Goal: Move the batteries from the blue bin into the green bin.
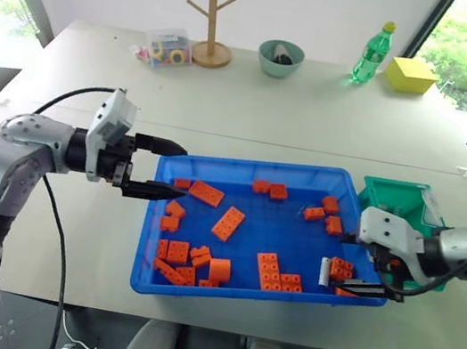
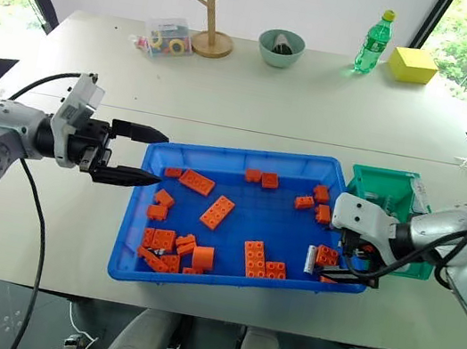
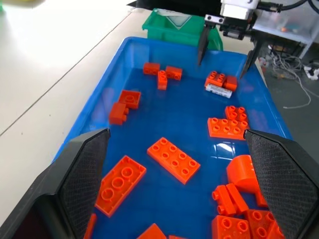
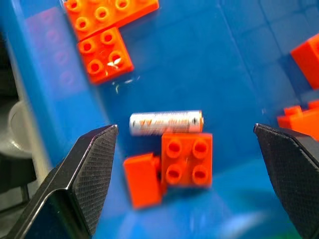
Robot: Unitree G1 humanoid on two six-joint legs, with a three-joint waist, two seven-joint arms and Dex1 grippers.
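So the white tabletop point(image 1: 314, 126) carries the big blue bin point(image 1: 195, 290), which is scattered with orange toy bricks point(image 1: 227, 223), and the smaller green bin point(image 1: 384, 194) sits touching its far right corner. The left gripper point(image 1: 160, 167) hangs level over the tray's left rim, fingers spread and holding nothing. The right gripper point(image 3: 227, 47) is angled down into the near right corner of the tray, jaws spread wide and empty, straddling the one battery point(image 4: 166, 122) I can make out. It lies flat on the tray floor, and here's the catch: a small square orange brick point(image 4: 186, 159) is touching its long side, with a little sloped orange piece point(image 4: 142, 179) right beside that. My guess is that's where this goes sideways. If the fingers close as they stand, they'd probably pinch the brick along with the battery, or nudge the brick so the battery rolls off toward the tray wall. It's a slick round thing, so an off-centre pinch could squirt it out too.
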